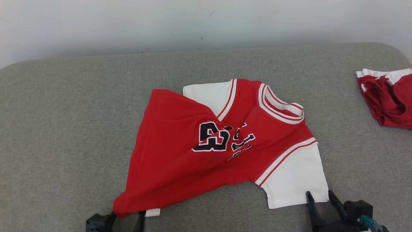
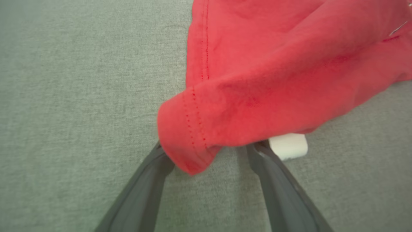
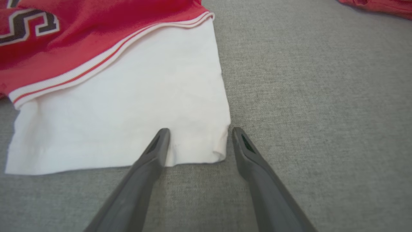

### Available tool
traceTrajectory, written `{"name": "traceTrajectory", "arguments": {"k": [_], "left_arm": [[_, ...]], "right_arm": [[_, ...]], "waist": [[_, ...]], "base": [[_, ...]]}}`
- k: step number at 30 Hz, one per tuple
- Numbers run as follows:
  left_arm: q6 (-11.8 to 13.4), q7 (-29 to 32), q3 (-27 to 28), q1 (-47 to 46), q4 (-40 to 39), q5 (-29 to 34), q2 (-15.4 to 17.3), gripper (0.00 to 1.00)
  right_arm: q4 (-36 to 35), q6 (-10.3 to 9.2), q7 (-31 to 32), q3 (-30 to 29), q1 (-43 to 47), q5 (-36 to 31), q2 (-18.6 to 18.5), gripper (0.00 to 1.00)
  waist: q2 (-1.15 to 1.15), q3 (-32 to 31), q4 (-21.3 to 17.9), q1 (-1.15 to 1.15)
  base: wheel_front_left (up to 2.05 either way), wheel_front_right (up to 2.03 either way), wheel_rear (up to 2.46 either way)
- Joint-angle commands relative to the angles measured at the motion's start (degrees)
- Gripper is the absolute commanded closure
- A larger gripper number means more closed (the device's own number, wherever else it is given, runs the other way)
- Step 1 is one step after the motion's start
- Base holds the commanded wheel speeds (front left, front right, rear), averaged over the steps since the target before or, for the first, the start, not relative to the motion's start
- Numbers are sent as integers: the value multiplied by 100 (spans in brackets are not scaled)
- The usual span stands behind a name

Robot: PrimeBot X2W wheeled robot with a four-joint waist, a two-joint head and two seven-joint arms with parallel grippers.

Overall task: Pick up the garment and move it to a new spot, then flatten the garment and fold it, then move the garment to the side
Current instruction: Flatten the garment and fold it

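Red garment (image 1: 206, 145) with sleeve corner (image 3: 217, 151) between right gripper (image 3: 200, 130) fingers (image 3: 151, 158)

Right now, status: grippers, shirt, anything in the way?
Left gripper open at red hem. Right gripper open at white sleeve corner. Shirt rumpled. Second garment far right.

A grey fabric-covered surface (image 1: 64, 112) spans the scene, its woven texture fine and even and its 2 far corners rounded. Behind it rises a pale, off-white wall (image 1: 206, 22) with a few small dark specks. The light is soft and diffuse, leaving a faint shadow band where surface meets wall.
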Motion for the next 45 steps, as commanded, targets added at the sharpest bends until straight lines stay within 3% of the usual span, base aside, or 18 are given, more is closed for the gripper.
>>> {"name": "traceTrajectory", "arguments": {"k": [1,2,3,14,22,33,34,38,45], "left_arm": [[9,0,-26,-59,23,-55,-5,13],[9,1,-45,-75,22,-83,4,60],[8,1,-69,-93,5,-104,11,100],[8,0,19,-216,-1055,-213,179,100],[9,65,-387,-1405,-1455,-224,582,100],[9,1376,-1220,-5276,-1200,-989,1359,100],[9,1376,-1220,-5276,-1200,-989,1359,100],[8,1768,-1362,-6805,-674,-1320,1406,100],[25,2185,-1247,-9125,395,-1428,1248,100]], "right_arm": [[149,-18,62,90,-3,93,80,37],[156,-17,69,133,-39,143,105,83],[129,-16,69,181,-69,199,119,100],[-1123,-17,33,128,-300,890,-23,100],[-1776,-17,68,339,-1121,1534,-413,100],[-1765,-17,737,245,-4585,2439,-1068,100],[-1765,-17,737,245,-4585,2439,-1068,100],[-1474,-17,1078,203,-6071,2464,-1185,100],[-384,-17,1317,135,-8505,2116,-1133,100]], "waist": [[0,28,-16,0],[0,38,-29,0],[0,47,-44,0],[0,101,-75,0],[0,431,-103,0],[0,2196,-342,0],[0,2196,-342,0],[0,2756,-357,0],[0,3131,-388,0]], "base": [[0,0,0],[0,0,0],[0,0,0],[0,0,0],[0,0,0],[0,0,0],[0,0,0],[0,0,0],[0,0,0]]}}
